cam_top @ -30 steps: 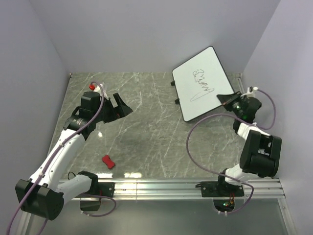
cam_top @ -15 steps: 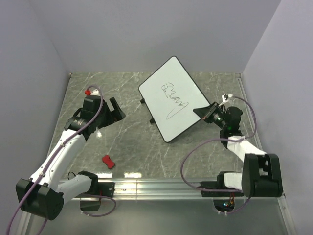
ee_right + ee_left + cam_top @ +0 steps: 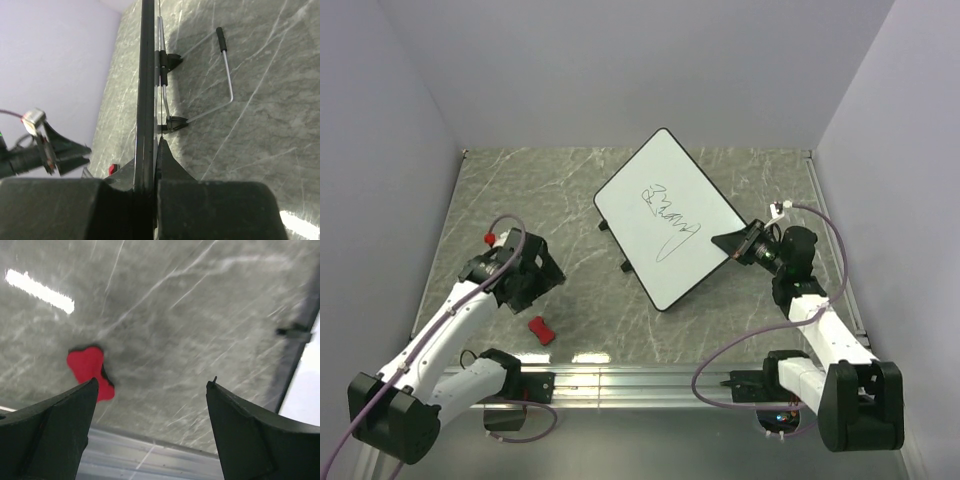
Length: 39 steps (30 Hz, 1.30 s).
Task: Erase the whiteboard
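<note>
The whiteboard [image 3: 665,215] with black scribbles is held tilted above the middle-right of the table. My right gripper [image 3: 735,243] is shut on its right edge; the right wrist view shows the board edge-on [image 3: 146,75] between the jaws, with its wire stand [image 3: 227,75] hanging below. The red-and-black eraser [image 3: 541,330] lies on the table near the front left. My left gripper [image 3: 542,272] is open and empty, just above and behind the eraser. In the left wrist view the eraser [image 3: 89,367] lies by the left finger [image 3: 55,432].
Grey marble tabletop [image 3: 590,290] with a metal rail [image 3: 650,380] along the near edge. Walls enclose the left, back and right sides. The whiteboard's corner [image 3: 305,385] shows at the right edge of the left wrist view.
My right gripper has carried the whiteboard from the back right corner toward the table's middle. My left gripper has moved down and toward the front, closer to the eraser.
</note>
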Each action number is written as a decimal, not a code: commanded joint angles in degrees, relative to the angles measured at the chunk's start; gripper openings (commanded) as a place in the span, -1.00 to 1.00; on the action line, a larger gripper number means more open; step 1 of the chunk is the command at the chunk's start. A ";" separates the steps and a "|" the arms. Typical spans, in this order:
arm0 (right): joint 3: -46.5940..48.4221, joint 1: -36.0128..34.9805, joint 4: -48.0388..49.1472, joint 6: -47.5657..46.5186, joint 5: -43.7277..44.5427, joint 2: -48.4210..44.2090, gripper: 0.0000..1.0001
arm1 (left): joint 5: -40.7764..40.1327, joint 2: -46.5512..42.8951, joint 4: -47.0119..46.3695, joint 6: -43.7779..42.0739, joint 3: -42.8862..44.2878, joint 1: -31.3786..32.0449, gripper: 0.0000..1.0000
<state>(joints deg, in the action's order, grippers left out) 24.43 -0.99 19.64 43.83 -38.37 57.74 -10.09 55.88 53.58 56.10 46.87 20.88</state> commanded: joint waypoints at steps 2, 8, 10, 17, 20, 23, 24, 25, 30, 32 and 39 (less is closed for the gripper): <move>3.34 -1.38 -9.70 4.42 -3.38 -3.68 -1.00 | -0.29 -3.32 3.73 10.07 -5.54 2.93 0.88; 6.07 -1.90 -15.41 1.52 -1.88 -5.00 -1.00 | 1.74 -1.82 -0.67 13.69 -13.72 4.43 0.88; 6.68 -2.08 -17.25 0.56 -1.53 -5.09 -1.00 | 0.95 -1.82 -1.20 14.21 -14.96 4.78 0.89; 8.09 -3.05 -20.60 -2.96 -0.39 -5.35 -1.00 | -0.46 0.98 -3.21 17.56 -15.93 7.15 0.81; 9.14 -3.22 -21.66 -4.10 -0.13 -4.91 -1.00 | 0.06 2.74 -6.28 17.91 -17.42 7.42 0.58; 10.64 -3.66 -23.24 -5.51 0.40 -4.39 -1.00 | 0.95 5.20 -8.05 17.56 -17.96 7.42 0.43; 10.99 -3.84 -23.50 -5.86 0.49 -4.21 -1.00 | 0.69 6.16 -7.88 17.38 -17.70 7.50 0.41; 11.08 -3.84 -23.59 -5.95 0.49 -4.21 -1.00 | 0.77 6.35 -7.97 17.47 -17.61 7.50 0.40; 10.91 -4.01 -23.42 -6.13 0.84 -4.21 -1.00 | 0.16 6.35 -8.32 17.82 -17.43 7.50 0.17; 10.82 -3.93 -23.42 -6.22 0.93 -4.30 -1.00 | -0.02 7.58 -8.41 17.65 -16.99 7.50 -0.11; 11.43 -3.93 -24.29 -6.48 1.19 -5.09 -1.00 | -0.02 11.88 -9.37 16.68 -16.11 7.50 -0.17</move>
<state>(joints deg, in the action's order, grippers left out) 33.76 -3.62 0.32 38.68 -33.87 53.36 -9.91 65.69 49.08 72.60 31.27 28.12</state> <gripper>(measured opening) 0.039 0.436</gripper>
